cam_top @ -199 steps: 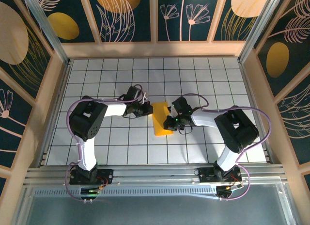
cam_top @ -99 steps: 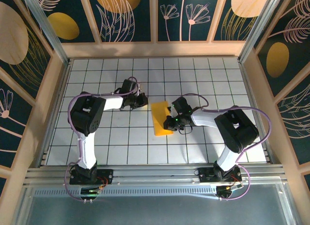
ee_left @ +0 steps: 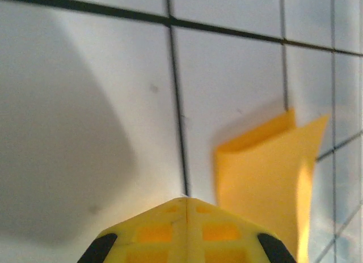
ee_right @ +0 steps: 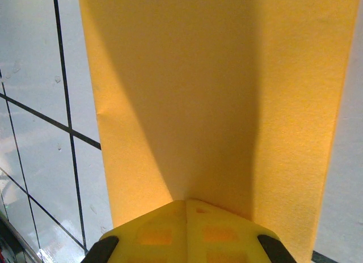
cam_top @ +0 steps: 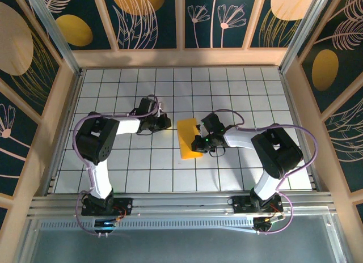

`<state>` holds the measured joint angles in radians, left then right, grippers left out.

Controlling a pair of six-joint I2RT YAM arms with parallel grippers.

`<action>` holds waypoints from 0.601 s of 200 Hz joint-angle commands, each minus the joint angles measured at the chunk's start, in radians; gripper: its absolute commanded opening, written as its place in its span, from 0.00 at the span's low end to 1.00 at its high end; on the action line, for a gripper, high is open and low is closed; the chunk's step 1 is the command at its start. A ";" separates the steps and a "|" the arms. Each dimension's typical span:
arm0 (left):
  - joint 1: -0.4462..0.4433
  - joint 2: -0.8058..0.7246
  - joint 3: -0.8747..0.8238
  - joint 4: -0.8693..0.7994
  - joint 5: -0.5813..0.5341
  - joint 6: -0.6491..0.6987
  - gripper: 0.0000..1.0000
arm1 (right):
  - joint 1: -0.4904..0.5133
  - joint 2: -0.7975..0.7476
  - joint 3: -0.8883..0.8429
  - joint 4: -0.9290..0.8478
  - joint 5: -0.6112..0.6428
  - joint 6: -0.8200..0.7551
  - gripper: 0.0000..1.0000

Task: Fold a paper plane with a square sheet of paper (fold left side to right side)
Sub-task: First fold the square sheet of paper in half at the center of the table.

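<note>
Orange-yellow paper is seen from the top camera near the middle of the white tiled worktop (cam_top: 227, 81): the sheet of paper (cam_top: 189, 137) lies there as a narrow oblong, its long side running away from the arm bases and slightly slanted. The left pincer (cam_top: 165, 121) is held low to the left of the sheet, near its far end and clearly apart from it. The right pincer (cam_top: 197, 144) is placed at the sheet's right edge, toward the near end.

From the left wrist camera, the left pincer (ee_left: 186, 203) is shown shut, its two yellow fingertips meeting along a single seam with nothing held between them. The sheet of paper (ee_left: 266, 172) is seen ahead and to the right, one corner lifted a little off the tiles. A broad grey shadow (ee_left: 62, 132) is cast on the worktop (ee_left: 227, 76) to the left.

From the right wrist camera, the right pincer (ee_right: 186, 205) is likewise shown closed and empty, its tip set over the sheet of paper (ee_right: 215, 93) (whether it presses on the paper cannot be told). A straight line between a darker and a brighter band is seen running lengthwise down the sheet, and tiles of the worktop (ee_right: 39, 104) are visible along the left.
</note>
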<state>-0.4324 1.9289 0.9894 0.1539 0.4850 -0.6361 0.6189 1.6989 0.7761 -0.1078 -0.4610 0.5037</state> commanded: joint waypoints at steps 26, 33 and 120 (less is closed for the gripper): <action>-0.086 0.004 0.014 0.111 0.084 -0.057 0.00 | 0.005 0.080 -0.063 -0.135 0.143 -0.002 0.00; -0.088 0.019 0.026 0.109 0.080 -0.059 0.00 | 0.005 0.082 -0.063 -0.135 0.142 -0.002 0.00; -0.085 0.139 0.151 0.016 -0.037 0.006 0.00 | 0.007 0.081 -0.064 -0.141 0.146 -0.004 0.00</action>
<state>-0.5236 2.0403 1.1065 0.2085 0.5011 -0.6655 0.6193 1.6993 0.7761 -0.1066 -0.4610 0.5037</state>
